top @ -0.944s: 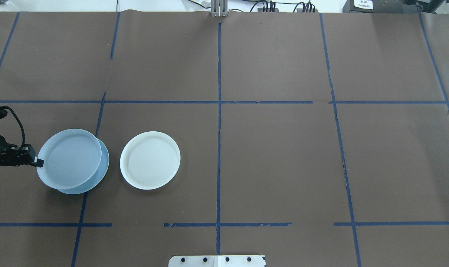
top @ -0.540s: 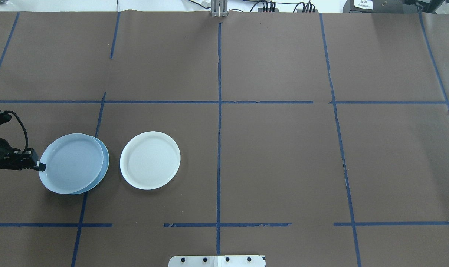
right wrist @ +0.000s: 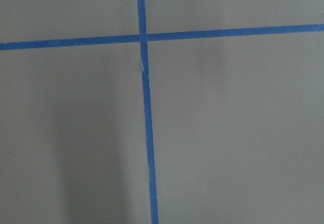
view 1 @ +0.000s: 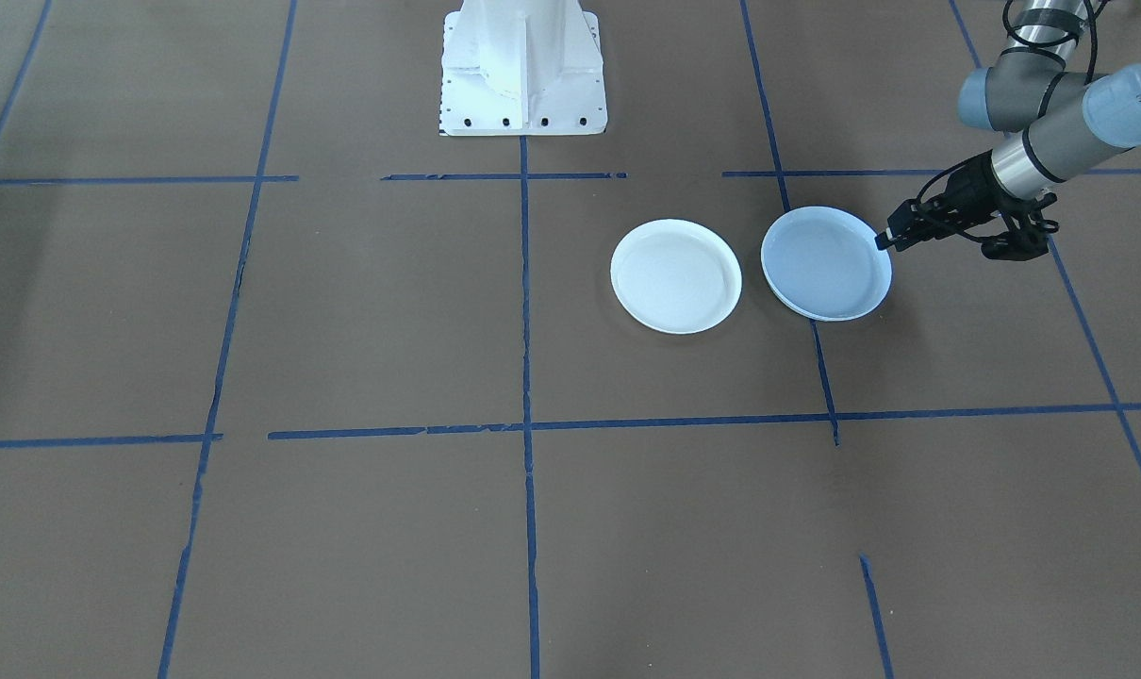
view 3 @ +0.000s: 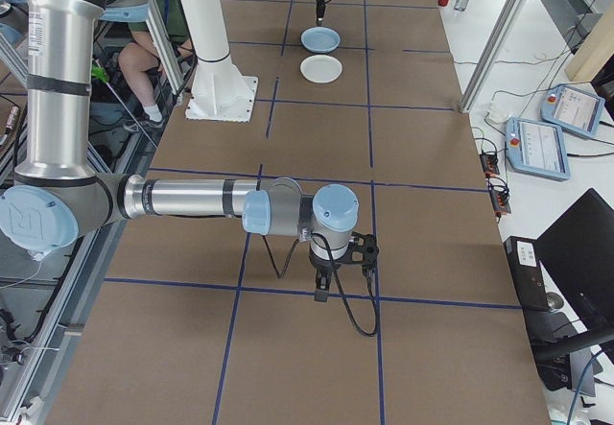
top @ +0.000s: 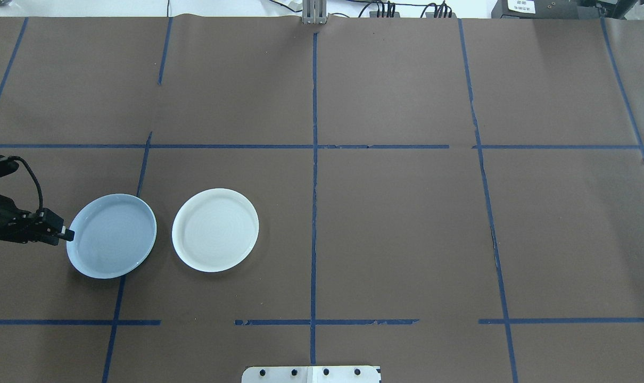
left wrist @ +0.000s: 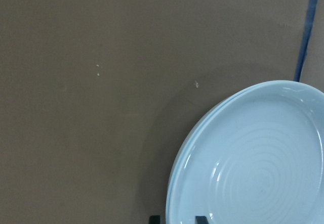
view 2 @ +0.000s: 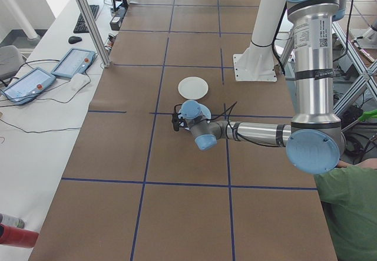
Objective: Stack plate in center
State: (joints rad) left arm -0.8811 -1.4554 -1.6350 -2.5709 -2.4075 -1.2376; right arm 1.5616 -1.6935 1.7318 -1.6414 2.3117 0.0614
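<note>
The left gripper [top: 66, 234], arm reaching low and level, has its fingers parted astride the pale blue plate's [top: 112, 236] rim.

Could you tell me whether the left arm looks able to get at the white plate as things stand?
Probably yes: the white plate lies open just beyond the blue plates at the left gripper, whose fingers already stand apart.

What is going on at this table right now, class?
The left gripper is at the rim of a pale blue plate, which sits on top of another plate so closely that only a thin second rim shows beneath it in the left wrist view. A white plate lies beside this stack, apart from it, on the brown table. The right gripper hangs over bare table far from the plates. The left gripper is not clamped on the rim.
</note>
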